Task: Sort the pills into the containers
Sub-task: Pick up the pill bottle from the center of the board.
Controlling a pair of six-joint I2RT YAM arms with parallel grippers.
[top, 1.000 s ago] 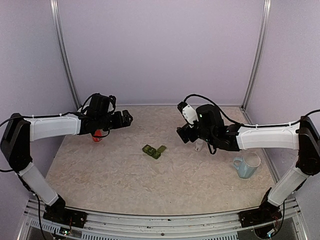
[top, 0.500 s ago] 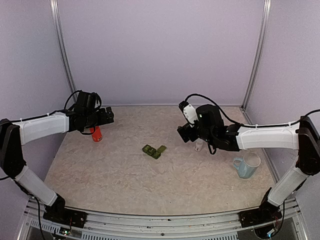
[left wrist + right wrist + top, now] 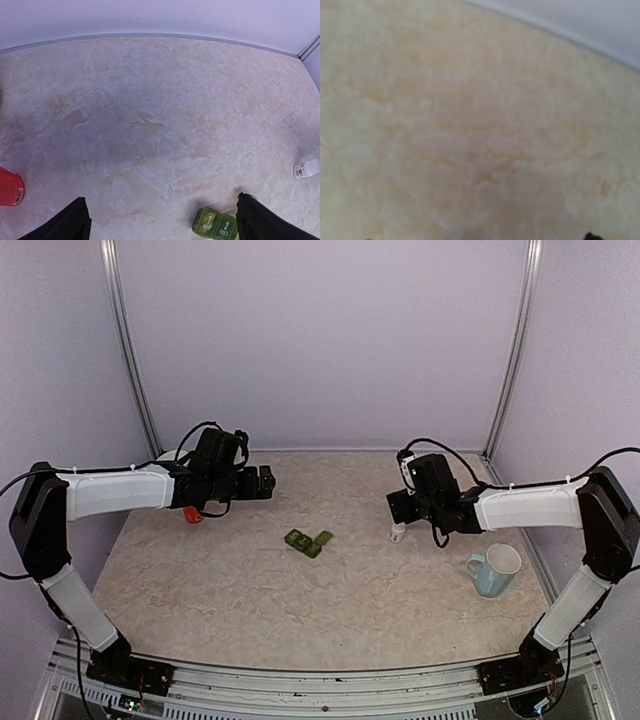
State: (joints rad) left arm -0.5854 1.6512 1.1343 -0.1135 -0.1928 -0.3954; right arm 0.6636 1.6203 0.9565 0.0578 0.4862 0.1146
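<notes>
From the top external view, the left gripper hangs above the worktop at the far left. Its jaws stand wide apart, holding and touching nothing. A red bottle shows partly from under the left arm. The right gripper hangs just above a small white bottle. It is a dark mass from here, so the set of its jaws and any touch on the bottle are hard to make out. The containers, a short dark green strip, lie near the middle of the worktop between the two arms, well apart from both grippers. A pale blue mug stands at the right, near the right arm.

In the left wrist view, two dark fingers rise from the bottom corners with mostly bare worktop between them. The containers lie just inside the right finger, cut off by the bottom edge. Two lids show, marked 1 MON and 2 TUES. The red bottle is cut off at the left edge and the white bottle stands upright at the right edge.

The right wrist view is blurred: pale worktop and a strip of wall. Only a dark fingertip pokes in at the bottom right edge. No fingers meet across the middle, so the jaws stand apart and hold nothing.
</notes>
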